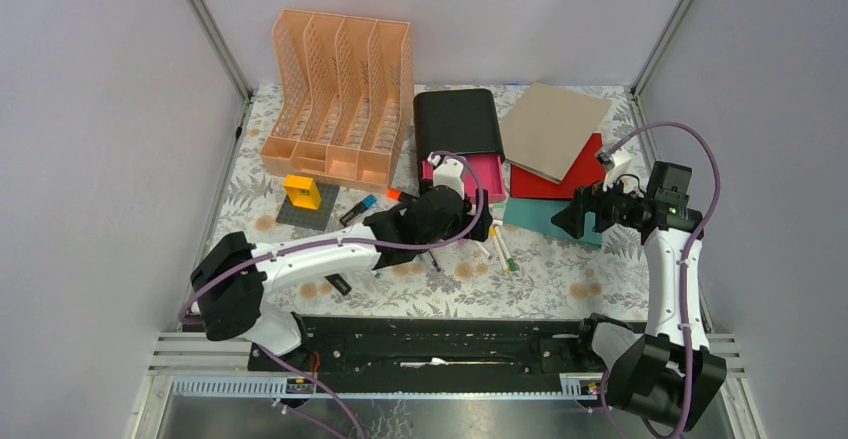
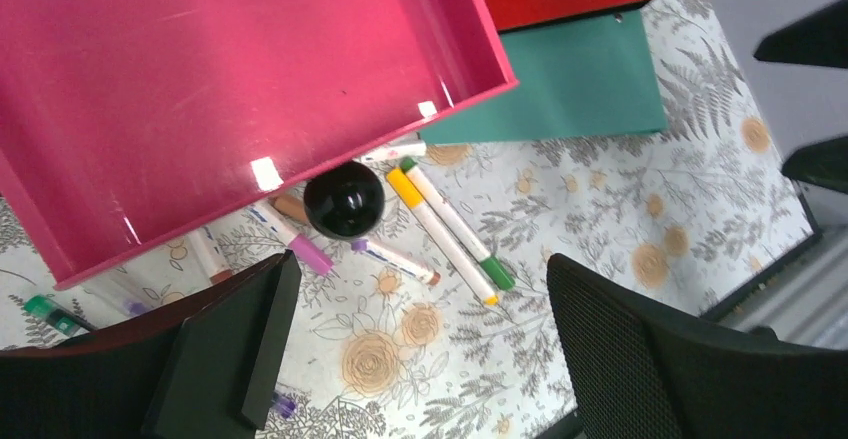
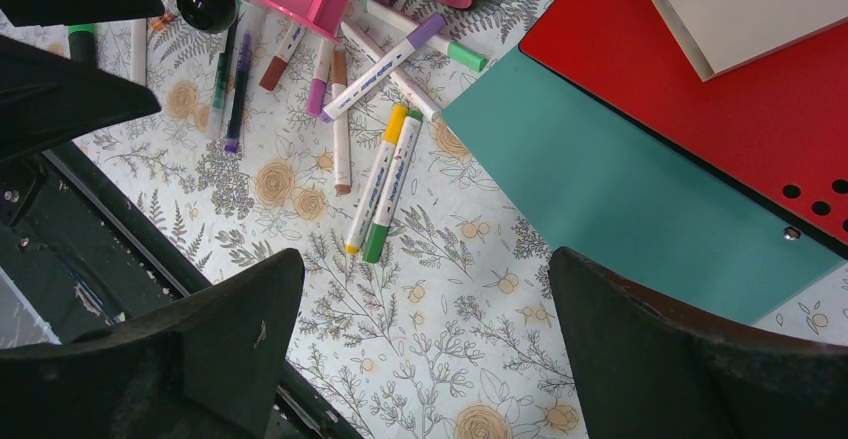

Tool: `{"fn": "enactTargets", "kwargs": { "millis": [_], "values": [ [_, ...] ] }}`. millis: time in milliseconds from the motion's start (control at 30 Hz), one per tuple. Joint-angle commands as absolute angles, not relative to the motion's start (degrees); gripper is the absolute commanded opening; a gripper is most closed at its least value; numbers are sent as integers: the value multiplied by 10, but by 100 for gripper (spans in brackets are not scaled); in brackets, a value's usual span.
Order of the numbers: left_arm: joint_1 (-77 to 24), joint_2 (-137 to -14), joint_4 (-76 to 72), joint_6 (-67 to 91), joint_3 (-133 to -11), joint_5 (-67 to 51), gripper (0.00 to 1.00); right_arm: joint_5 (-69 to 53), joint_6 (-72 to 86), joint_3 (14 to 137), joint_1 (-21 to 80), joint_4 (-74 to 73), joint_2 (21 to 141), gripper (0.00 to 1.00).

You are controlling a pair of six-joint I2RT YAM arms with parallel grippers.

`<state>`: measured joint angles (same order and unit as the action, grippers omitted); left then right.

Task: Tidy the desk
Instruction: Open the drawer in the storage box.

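The desk has a pale cloth with ferns and flowers. Several markers lie loose on it in front of a pink drawer that is pulled out of the black drawer box. My left gripper hovers open and empty over the markers, just in front of the drawer and its black knob. My right gripper is open and empty above the cloth, beside the teal folder, with the markers ahead of it.
A red folder and a tan folder overlap the teal folder at back right. An orange file rack stands at back left. A yellow block sits on a grey baseplate, with a blue-capped marker beside it.
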<state>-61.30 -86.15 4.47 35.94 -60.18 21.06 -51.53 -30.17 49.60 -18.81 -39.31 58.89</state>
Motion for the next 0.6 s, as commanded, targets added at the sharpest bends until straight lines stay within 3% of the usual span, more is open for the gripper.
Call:
{"fn": "enactTargets", "kwargs": {
  "millis": [0,567],
  "values": [
    [-615,-823,-10,327,-581,156,99,-517,-304,494,-186,-384,581,100],
    [-613,-616,-44,308,-384,69,99,-509,-309,494,-187,-384,579,100]
  ]
}}
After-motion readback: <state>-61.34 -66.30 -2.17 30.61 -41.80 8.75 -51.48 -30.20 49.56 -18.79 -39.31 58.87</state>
